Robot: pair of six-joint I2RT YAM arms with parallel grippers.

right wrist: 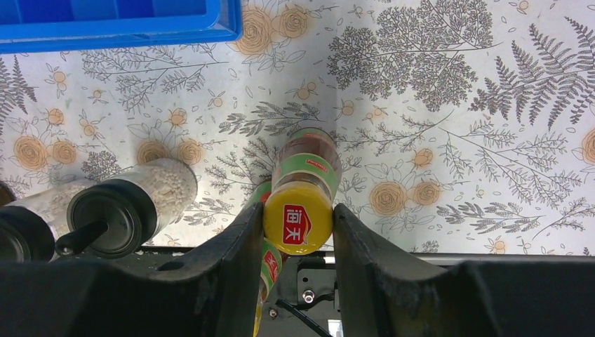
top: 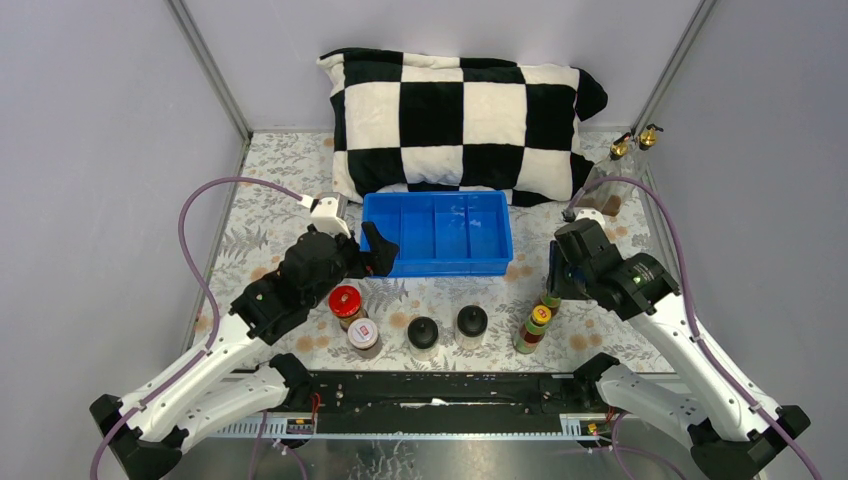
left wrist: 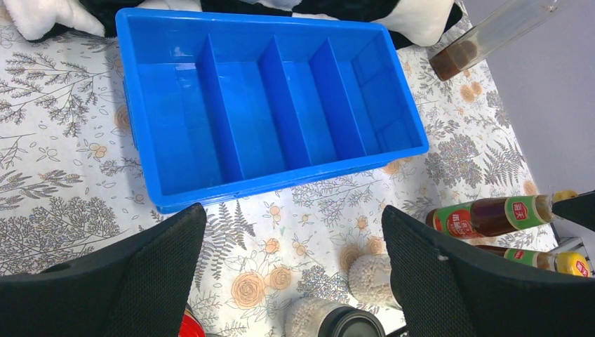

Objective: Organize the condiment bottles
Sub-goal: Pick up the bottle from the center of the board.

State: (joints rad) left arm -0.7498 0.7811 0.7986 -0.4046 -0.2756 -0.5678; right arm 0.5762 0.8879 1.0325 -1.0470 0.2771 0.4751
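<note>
Eight condiment bottles sit on the worktop (top: pixel 270 230) in the view from above, and none is in the blue tray (top: pixel 440 268) yet; the tray lies in the middle, just in front of a checked pillow (top: pixel 460 100); near the front edge stand the red-lidded jar (top: pixel 346 301), the white-lidded jar (top: pixel 363 335) and two black-capped jars (top: pixel 423 333), and to their right the two yellow-capped sauce bottles (top: pixel 536 325); two tall glass bottles (top: pixel 620 150) with gold spouts wait in the far right corner, well apart from the tray; the left gripper (top: pixel 380 250) hangs by the tray's left end and the right gripper (top: pixel 553 285) is down over the sauce bottles; from the left wrist, the left gripper's fingers (left wrist: pixel 140 274) stand wide apart with nothing between them, and all four slots of the tray are bare; from the right wrist, the right gripper is squeezed shut on one sauce bottle (right wrist: pixel 298 221), its fingers pressed on both sides at the yellow cap, while the second sauce bottle (right wrist: pixel 266 263) stands just beside it; so I think the job has only just begun; one bottle is gripped and must go to the tray, and seven more are left.
</note>
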